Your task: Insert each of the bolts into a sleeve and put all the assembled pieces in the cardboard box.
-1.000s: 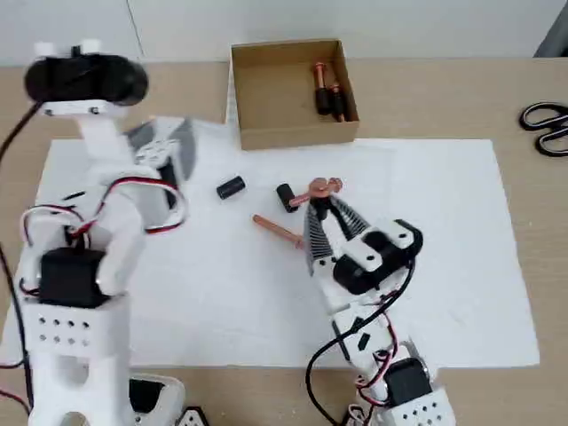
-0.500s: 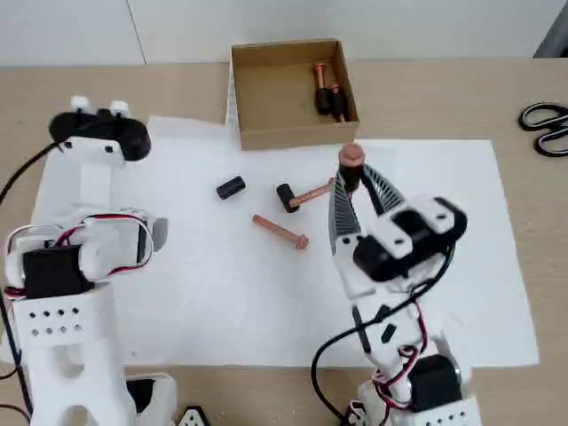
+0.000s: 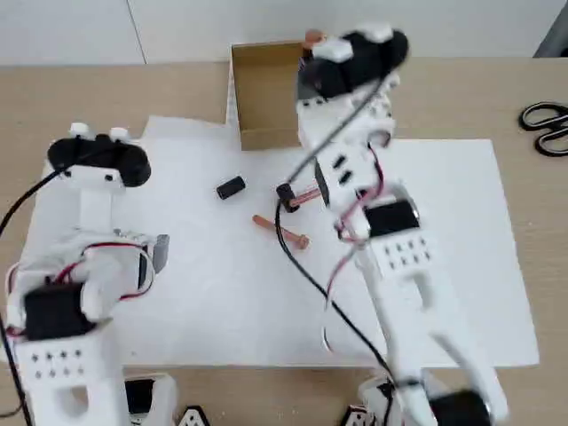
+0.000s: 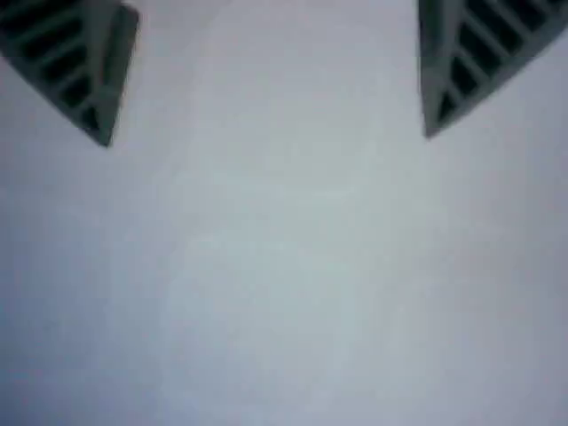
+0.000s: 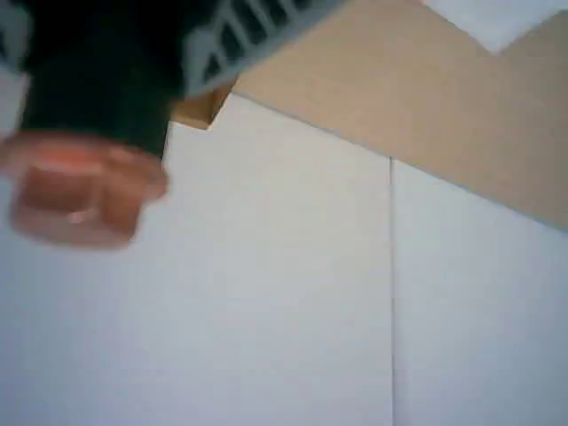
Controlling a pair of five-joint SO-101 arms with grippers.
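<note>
Wooden table [image 3: 461, 98] with a big white paper sheet [image 3: 444, 266] spread over most of it. The right arm [image 3: 390, 240] is stretched way out across the paper, with its wrist hanging over the cardboard box [image 3: 262, 89] at the far edge. The left arm [image 3: 89, 266] is folded up on its own side. Its left gripper [image 4: 266, 129] hangs over bare paper with the jaws spread wide and nothing between them.

The right gripper [image 5: 124, 44] is clamped on an assembled piece [image 5: 93, 106], a black sleeve with the copper bolt head [image 5: 80, 191] poking out the end. From above, that copper head peeks out right at the box's far rim.

Scissors [image 3: 546, 124] sit off on the table's right edge, well apart from everything.

Out on the paper, near the box: a loose bolt [image 3: 280, 231] lying flat, a sleeve with a bolt lying against it [image 3: 288, 195] just beyond that, and an empty sleeve [image 3: 231, 187] off to its side.
</note>
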